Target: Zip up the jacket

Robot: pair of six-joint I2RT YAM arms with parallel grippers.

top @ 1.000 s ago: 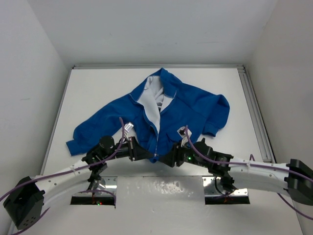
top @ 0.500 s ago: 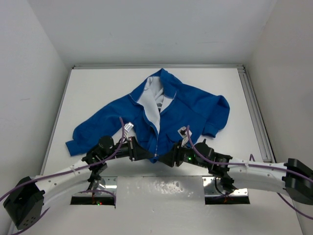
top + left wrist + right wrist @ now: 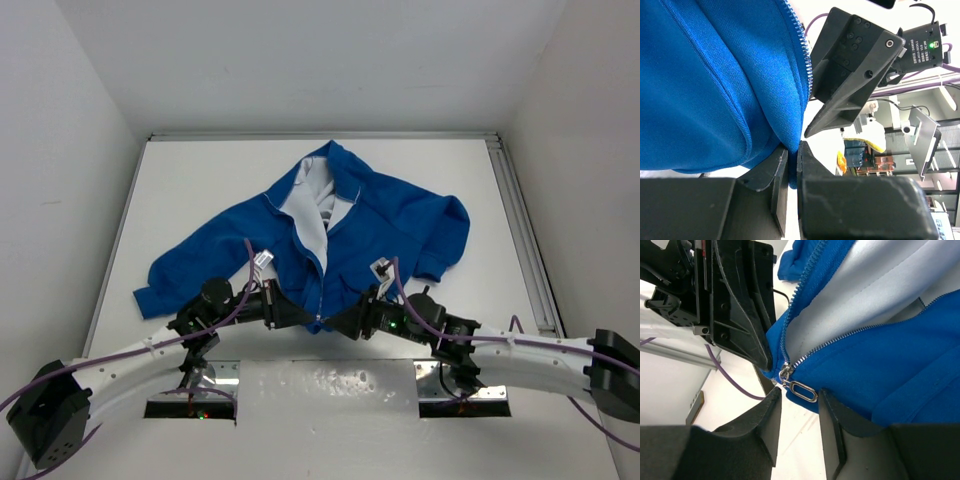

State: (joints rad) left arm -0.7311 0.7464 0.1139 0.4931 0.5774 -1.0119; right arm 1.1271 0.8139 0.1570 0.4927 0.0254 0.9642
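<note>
- Top external view: blue jacket lies spread on the white desk, collar toward the far wall, sleeves out to either side, hem toward the arms.
- It's open at the front. White lining shows in the upper part, and the zipper runs down the middle to the near hem.
- Both arms reach in and meet at that bottom end of the zipper: left end effector coming from the left, right end effector from the right, tips just beside each other.
- Left wrist view: left end effector is clamped down on the jacket, its two fingers squeezed onto a fold of blue hem with hardly any gap between them. Zipper teeth run along the fabric edge right above that.
- Same view: the right end effector's black body hangs just beside that edge.
- Right wrist view: right end effector has its fingers parted, and the little silver pull sits right across the gap between the tips.
- The pull looks loose rather than pinched, but from this angle I honestly can't be sure whether a pad is touching it.
- Also there: the slider is at the bottom corner where the two rows of teeth come together. Above it they split apart with lining between them.
- The left end effector's black finger comes down onto the blue corner right next to the slider.
</note>
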